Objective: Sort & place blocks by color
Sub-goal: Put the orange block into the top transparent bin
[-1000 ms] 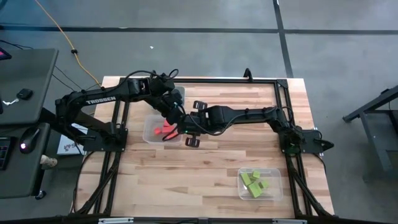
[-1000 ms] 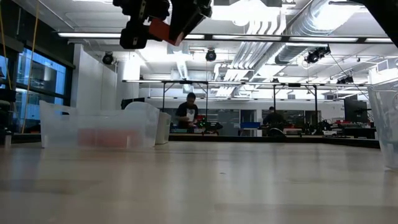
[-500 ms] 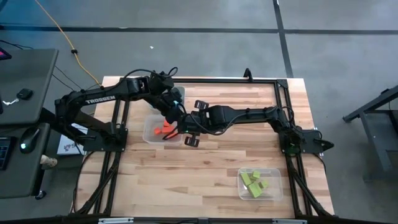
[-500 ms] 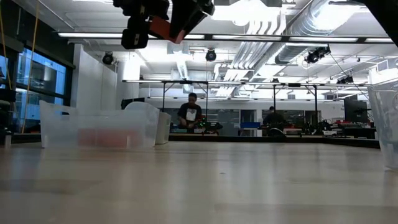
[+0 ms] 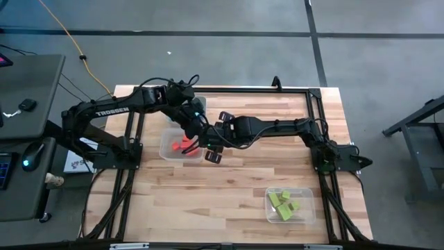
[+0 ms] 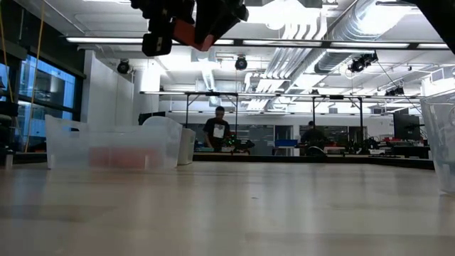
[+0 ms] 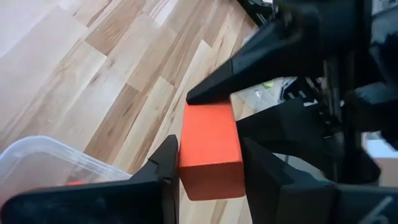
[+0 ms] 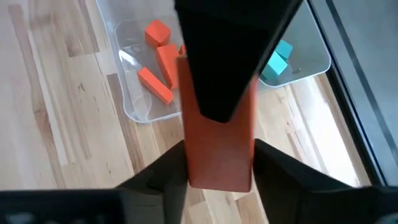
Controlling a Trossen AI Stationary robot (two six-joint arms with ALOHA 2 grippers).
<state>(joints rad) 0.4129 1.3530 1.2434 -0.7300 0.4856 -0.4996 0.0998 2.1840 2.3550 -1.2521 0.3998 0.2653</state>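
A red-orange block (image 7: 208, 149) hangs in the air between my two grippers, above the table's left middle. My left gripper (image 7: 211, 177) is shut on one end of it. My right gripper (image 8: 219, 162) comes from the opposite side and is opening at the other end. In the high view the two grippers (image 5: 205, 137) meet over the right rim of a clear bin (image 5: 166, 149) holding several red-orange blocks (image 8: 158, 59). In the low view the block (image 6: 186, 32) shows high up, between dark gripper parts. My left gripper pinches the block's two opposite long sides (image 7: 185, 165) between its fingers, at the end nearest its wrist. The fingers slant down from the table's left. The block is lifted clear of table and bin. My right gripper has its two fingers beside the block's side faces (image 8: 189, 165), at the end nearest its own wrist. It slants down from the table's right. My left gripper's dark finger (image 8: 224, 62) covers the block's far half.
A second clear bin (image 8: 311, 59) with cyan-blue blocks (image 8: 277, 59) stands just beyond the red one, toward the far edge. A third bin (image 5: 305, 205) with yellow-green blocks (image 5: 282, 203) sits near the front right. Bare wood lies between them. People stand in the room beyond.
My left gripper has shut on the block: in the low view its dark finger has moved in against the block's side. Both arms have stayed in place, and the block hangs where it was.
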